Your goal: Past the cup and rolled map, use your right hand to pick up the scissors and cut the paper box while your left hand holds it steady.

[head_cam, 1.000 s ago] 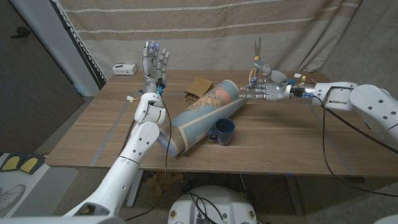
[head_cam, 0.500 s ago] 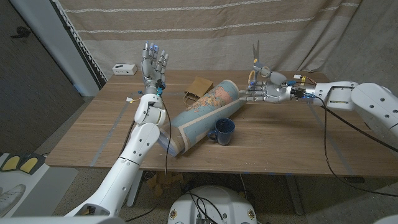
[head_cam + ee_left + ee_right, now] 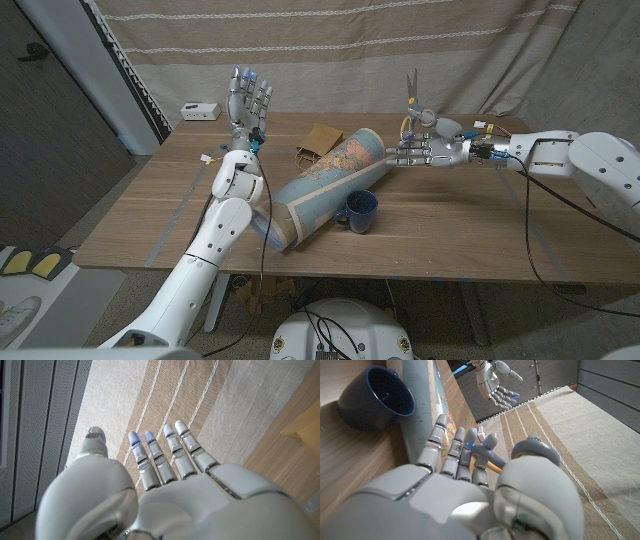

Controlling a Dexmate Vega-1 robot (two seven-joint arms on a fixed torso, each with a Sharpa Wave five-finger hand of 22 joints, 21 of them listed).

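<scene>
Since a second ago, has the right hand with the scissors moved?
Barely: the right hand holding the scissors has drifted slightly away from the rolled map.

Scissors nearly still in the right hand

The right hand is barely moving, holding the upright scissors above the table.

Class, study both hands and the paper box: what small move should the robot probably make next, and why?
Probably lower the left hand onto the paper box. The right hand already grips the scissors, blades up, while the left hand hovers open above the table, touching nothing, with the box unheld beyond the rolled map.
</scene>
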